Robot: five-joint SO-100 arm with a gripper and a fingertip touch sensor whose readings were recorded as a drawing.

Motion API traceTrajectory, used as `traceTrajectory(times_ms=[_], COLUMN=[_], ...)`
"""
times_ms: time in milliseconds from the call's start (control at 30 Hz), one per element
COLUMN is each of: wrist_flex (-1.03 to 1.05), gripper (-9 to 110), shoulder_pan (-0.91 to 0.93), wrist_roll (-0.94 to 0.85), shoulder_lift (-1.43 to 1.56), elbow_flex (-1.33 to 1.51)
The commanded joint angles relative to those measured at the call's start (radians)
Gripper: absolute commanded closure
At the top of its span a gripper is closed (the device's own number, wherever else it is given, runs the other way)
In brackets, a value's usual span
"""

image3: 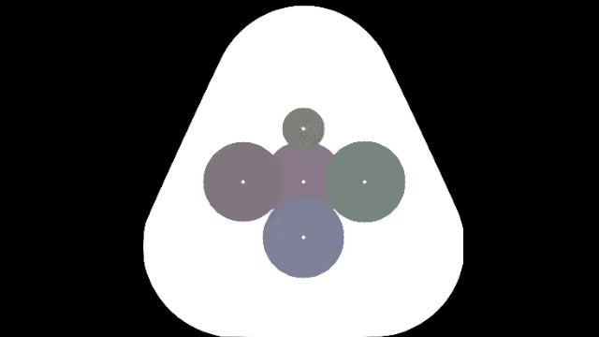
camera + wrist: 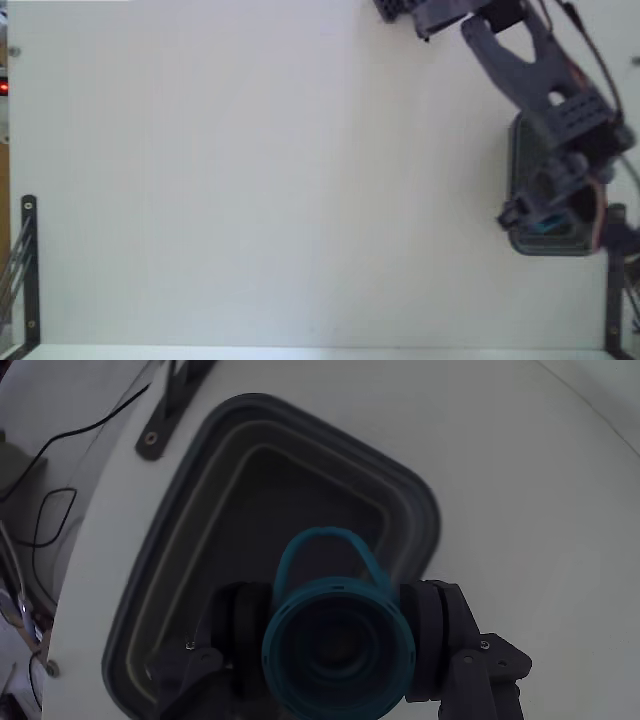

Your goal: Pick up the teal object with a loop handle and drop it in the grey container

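Observation:
The teal object with a loop handle (image 2: 335, 640) is a small round cup with a dark hollow centre, its thin loop pointing up in the wrist view. My gripper (image 2: 335, 645) is shut on it, one dark finger on each side. It hangs above the inside of the grey container (image 2: 420, 500), a rectangular bin with a thick rim. In the fixed view the gripper (image 2: 548, 215) hovers over the grey container (image 2: 517, 150) at the right edge, and a bit of the teal object (image 2: 549, 222) shows below the arm.
A black metal bracket (image 2: 165, 410) lies beyond the bin's far corner, with black cables (image 2: 60, 490) to its left in the wrist view. In the fixed view black brackets (image 2: 28, 270) stand at the table's lower corners. The white table (image 2: 260, 180) spreads left of the arm.

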Motion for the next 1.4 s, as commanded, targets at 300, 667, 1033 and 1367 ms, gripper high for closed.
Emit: traceTrajectory(times_ms=[300, 667, 1033, 1367], wrist_flex=[-0.008, -0.008, -0.008, -0.008], gripper=[-9, -9, -9, -9], shoulder_pan=[-0.081, -0.081, -0.081, -0.081], wrist_roll=[0.005, 0.005, 0.005, 0.005], shoulder_lift=[0.125, 0.125, 0.125, 0.125], elbow_flex=[0.009, 0.009, 0.009, 0.009])
